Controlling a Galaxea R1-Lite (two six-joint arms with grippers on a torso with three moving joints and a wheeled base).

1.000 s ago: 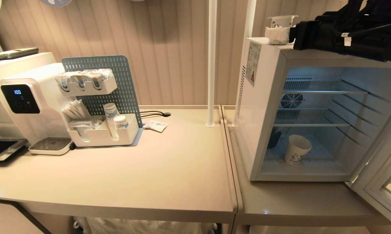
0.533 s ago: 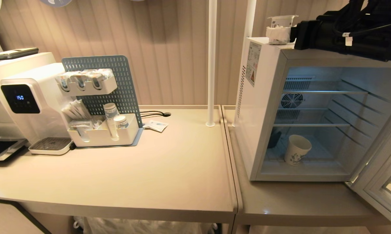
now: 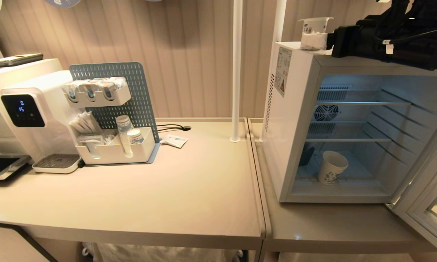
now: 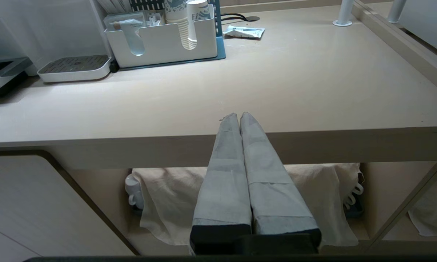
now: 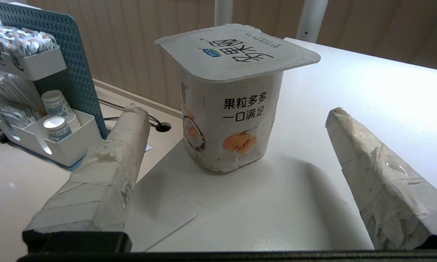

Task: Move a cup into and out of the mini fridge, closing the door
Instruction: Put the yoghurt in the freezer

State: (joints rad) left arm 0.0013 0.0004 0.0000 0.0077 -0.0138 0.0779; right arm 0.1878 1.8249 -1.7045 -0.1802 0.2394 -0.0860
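We find the small white paper cup [image 3: 332, 167] upright on the white mini fridge [image 3: 295, 120] floor, lower right of frame, grey glass door [image 3: 427, 203] open. Our right gripper [image 5: 236, 145] gapes around a foil-lidded yoghurt tub [image 5: 230, 98] on the fridge top; closing risks seizing the wrong item. Left gripper [image 4: 239, 118] is clenched, empty.

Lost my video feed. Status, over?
Right gripper open atop mini fridge, facing foil-lidded tub. Left gripper shut, parked. Cup inside, door open. Nothing blocking.
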